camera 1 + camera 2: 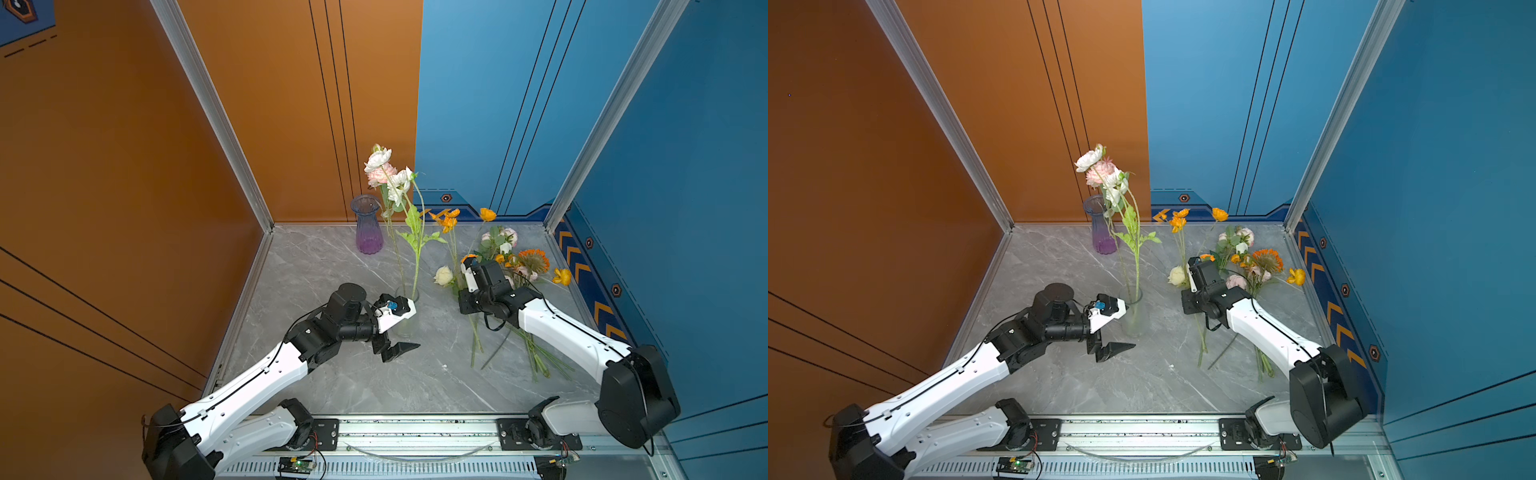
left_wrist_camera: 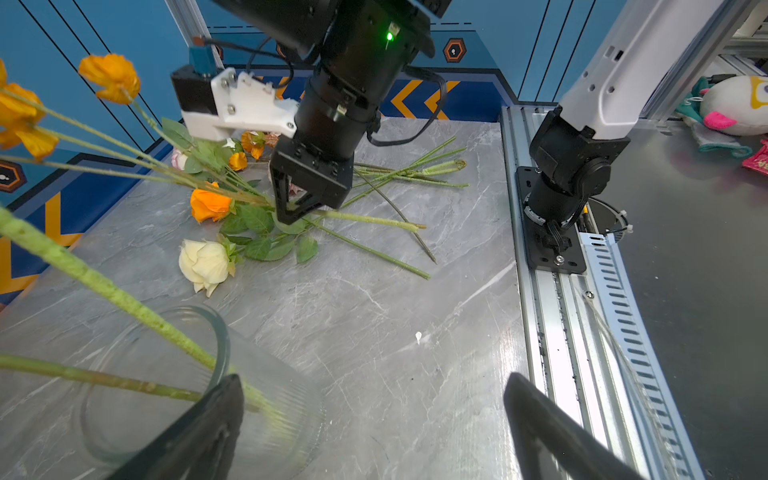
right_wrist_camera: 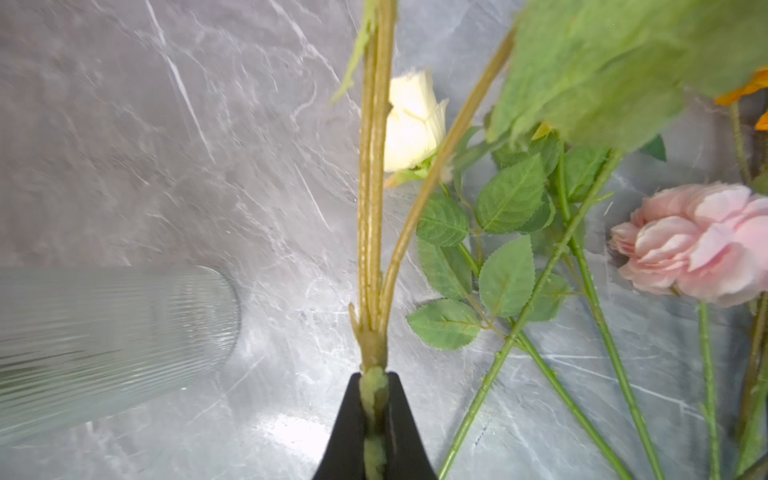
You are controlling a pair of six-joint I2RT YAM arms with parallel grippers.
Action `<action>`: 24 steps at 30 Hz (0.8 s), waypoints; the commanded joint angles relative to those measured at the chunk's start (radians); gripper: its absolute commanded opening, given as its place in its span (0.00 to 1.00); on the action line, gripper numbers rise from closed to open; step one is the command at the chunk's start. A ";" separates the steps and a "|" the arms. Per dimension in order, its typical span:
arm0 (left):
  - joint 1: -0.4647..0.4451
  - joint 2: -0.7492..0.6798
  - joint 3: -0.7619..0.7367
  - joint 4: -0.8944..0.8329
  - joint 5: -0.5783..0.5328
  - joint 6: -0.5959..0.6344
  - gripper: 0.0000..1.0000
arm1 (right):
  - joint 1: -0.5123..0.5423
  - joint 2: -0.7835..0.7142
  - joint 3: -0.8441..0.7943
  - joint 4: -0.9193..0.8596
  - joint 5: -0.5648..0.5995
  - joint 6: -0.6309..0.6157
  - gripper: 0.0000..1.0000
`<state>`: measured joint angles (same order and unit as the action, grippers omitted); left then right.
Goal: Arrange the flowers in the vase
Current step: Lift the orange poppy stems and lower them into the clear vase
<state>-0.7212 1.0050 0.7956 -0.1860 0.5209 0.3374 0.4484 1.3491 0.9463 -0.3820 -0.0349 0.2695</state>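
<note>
A clear ribbed glass vase [image 1: 406, 322] [image 1: 1134, 318] [image 2: 291, 415] [image 3: 104, 332] stands mid-table, holding two long stems [image 2: 104, 286] with white and pink blooms [image 1: 380, 164] [image 1: 1100, 166]. My left gripper [image 1: 397, 349] [image 1: 1113, 351] [image 2: 374, 380] hangs open and empty just in front of the vase. My right gripper [image 2: 291, 216] [image 3: 374, 376] is shut on the stem of an orange-bloomed sprig [image 1: 449, 222] [image 2: 112, 77], which slants upward off the table. The other flowers [image 1: 519, 262] lie in a pile beneath it: a cream rose [image 1: 444, 275] [image 2: 205, 262] [image 3: 411, 124], a pink rose [image 3: 698, 245], an orange rose [image 2: 210, 204].
An empty purple glass vase [image 1: 368, 226] [image 1: 1102, 232] stands at the back by the orange wall. Loose green stems [image 2: 395, 174] spread toward the front rail [image 1: 415, 428]. The right arm's base [image 2: 557, 232] sits on that rail. Walls close in the table on three sides.
</note>
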 commanded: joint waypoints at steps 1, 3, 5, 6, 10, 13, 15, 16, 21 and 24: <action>0.005 -0.043 0.024 -0.029 -0.012 0.017 0.98 | -0.030 -0.079 -0.005 0.019 -0.021 0.086 0.01; 0.021 -0.072 0.023 -0.029 -0.012 0.018 0.98 | -0.040 -0.142 -0.016 0.046 0.031 0.137 0.01; 0.041 -0.104 0.022 -0.029 -0.013 0.018 0.98 | -0.045 -0.206 -0.024 0.078 0.080 0.183 0.01; 0.050 -0.121 0.023 -0.029 -0.011 0.018 0.98 | -0.044 -0.241 -0.025 0.099 0.101 0.202 0.01; 0.085 -0.180 0.015 -0.013 -0.010 0.014 0.98 | 0.004 -0.353 -0.008 0.191 0.211 0.202 0.00; 0.092 -0.218 0.007 -0.012 -0.019 0.011 0.98 | 0.093 -0.404 -0.013 0.345 0.249 0.096 0.02; 0.091 -0.241 0.005 -0.011 -0.037 0.011 0.98 | 0.181 -0.415 -0.006 0.438 0.283 -0.010 0.02; 0.085 -0.253 0.002 -0.012 -0.048 0.009 0.98 | 0.222 -0.413 0.000 0.472 0.294 -0.065 0.02; 0.061 -0.328 -0.046 -0.039 -0.115 -0.018 0.98 | 0.434 -0.378 0.062 0.605 0.322 -0.305 0.02; 0.039 -0.355 -0.063 -0.046 -0.167 0.001 0.98 | 0.526 -0.352 0.067 0.712 0.295 -0.419 0.02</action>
<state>-0.6666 0.6682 0.7528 -0.2104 0.4232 0.3397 0.9226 0.9836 0.9810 0.1715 0.2409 0.0303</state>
